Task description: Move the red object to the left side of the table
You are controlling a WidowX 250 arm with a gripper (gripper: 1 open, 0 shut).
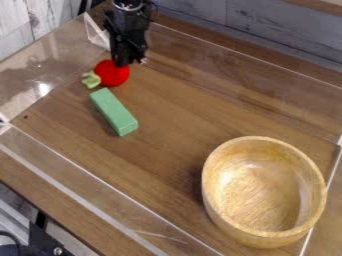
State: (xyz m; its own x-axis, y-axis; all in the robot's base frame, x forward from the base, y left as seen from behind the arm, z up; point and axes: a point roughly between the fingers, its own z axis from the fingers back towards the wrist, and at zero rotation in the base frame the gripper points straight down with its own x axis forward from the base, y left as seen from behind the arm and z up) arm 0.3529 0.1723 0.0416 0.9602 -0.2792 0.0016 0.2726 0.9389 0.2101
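Note:
The red object (111, 72) is a small round red toy fruit lying on the table (201, 110) near the far left corner, with its green leafy piece (91, 78) pointing left. My gripper (126, 60) points down right over it. The dark fingertips (130, 56) sit at the fruit's upper right edge. They look drawn close together with no gap showing, and I cannot see the fruit between them. It seems to rest on the wood rather than hang from the fingers.
A long green rectangular block (114, 110) lies just in front of the red fruit. A large wooden bowl (265, 190) fills the near right corner. Low clear plastic walls (40, 60) edge the tabletop, close on the left and behind the gripper.

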